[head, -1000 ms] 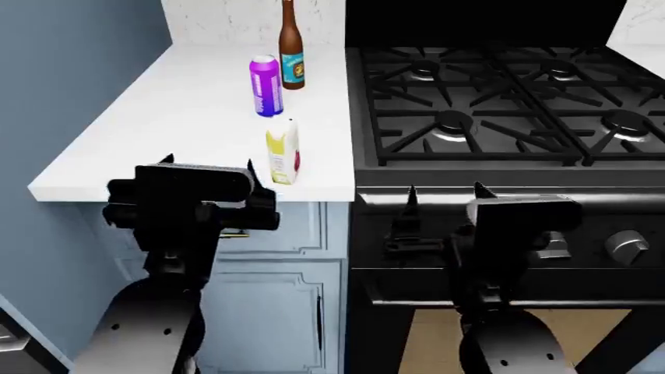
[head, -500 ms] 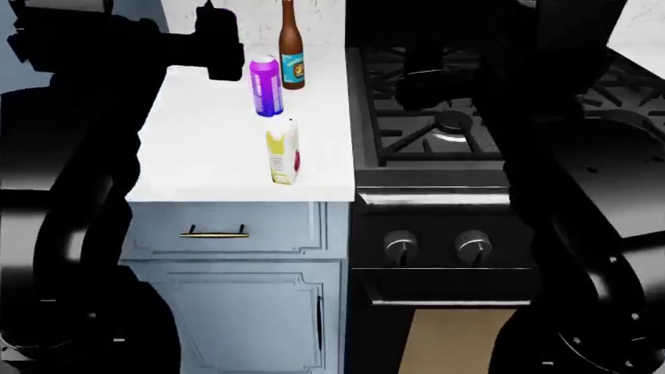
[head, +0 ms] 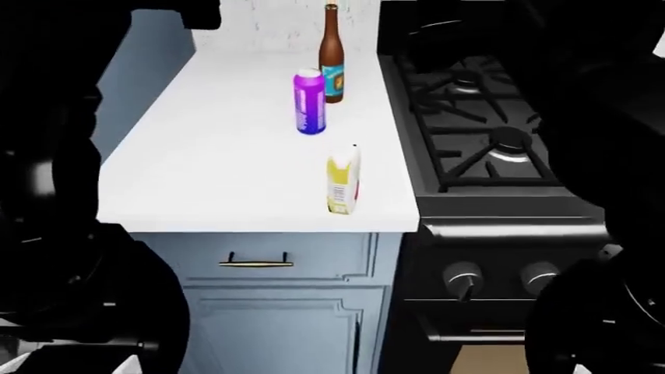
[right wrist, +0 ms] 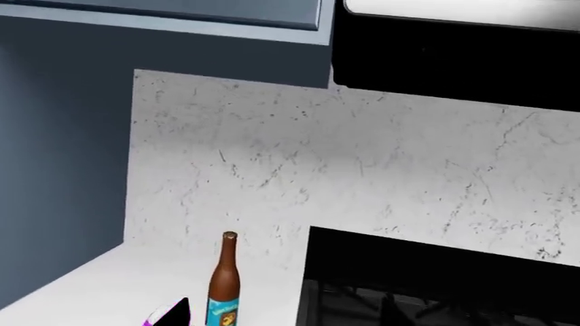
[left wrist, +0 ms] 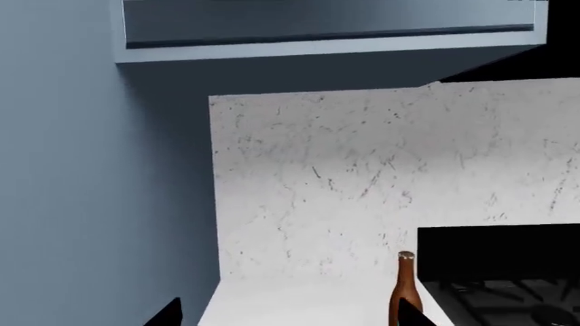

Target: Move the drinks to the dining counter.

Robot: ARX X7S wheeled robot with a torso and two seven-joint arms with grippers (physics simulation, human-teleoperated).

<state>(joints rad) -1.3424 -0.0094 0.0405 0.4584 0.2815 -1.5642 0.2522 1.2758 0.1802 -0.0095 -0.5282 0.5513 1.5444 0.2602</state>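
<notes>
Head view shows all three drinks standing upright on the white table [head: 208,156] beside the black gas stove [head: 488,132]; none has reached the dining counter, which is not in view. The purple can [head: 310,102] stands just in front of the brown bottle [head: 332,54], near the stove-side edge; the juice carton [head: 343,179] stands apart from both, close to the front edge. Judged handling: the can is light, rigid and smooth, best taken around its middle; the bottle is glass, heavier and breakable, tall enough to tip, best taken around the body at the blue label; the carton is light and could crush, so a gentle hold across its flat sides suits it. No brand or wording can be read on any label. Both arms appear only as dark masses at the frame edges. Wrist views show only dark tips at the lower border, so whether either claw is wide or narrow cannot be told; neither holds a drink.
</notes>
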